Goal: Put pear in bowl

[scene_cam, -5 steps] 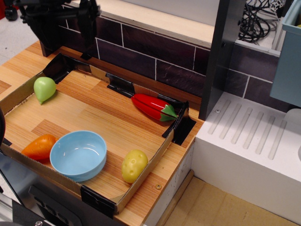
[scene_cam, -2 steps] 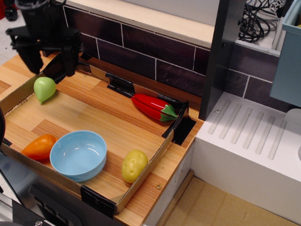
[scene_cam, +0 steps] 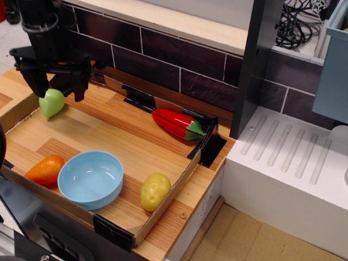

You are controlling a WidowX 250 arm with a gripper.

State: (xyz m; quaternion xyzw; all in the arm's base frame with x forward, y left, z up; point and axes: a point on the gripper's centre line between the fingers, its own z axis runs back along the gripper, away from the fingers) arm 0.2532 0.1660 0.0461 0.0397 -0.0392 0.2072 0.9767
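The light-green pear point(scene_cam: 51, 103) lies at the far left of the cardboard tray point(scene_cam: 163, 209), near its back corner. The light-blue bowl point(scene_cam: 90, 179) stands empty at the tray's front. My black gripper point(scene_cam: 57, 88) is open and hangs over the pear, one finger on its left and one on its right. The fingertips are level with the pear's top and do not close on it. The gripper body hides part of the pear's upper edge.
An orange carrot-like toy point(scene_cam: 45, 169) lies left of the bowl. A yellow bumpy potato toy point(scene_cam: 155, 191) lies to the bowl's right. A red pepper toy point(scene_cam: 178, 124) lies at the tray's back right. A dark tiled wall point(scene_cam: 179, 60) runs behind, and a white drainer point(scene_cam: 293, 163) stands at the right.
My gripper has come down and to the left from the back wall and now straddles the pear. The pear, bowl and other toys have not moved.
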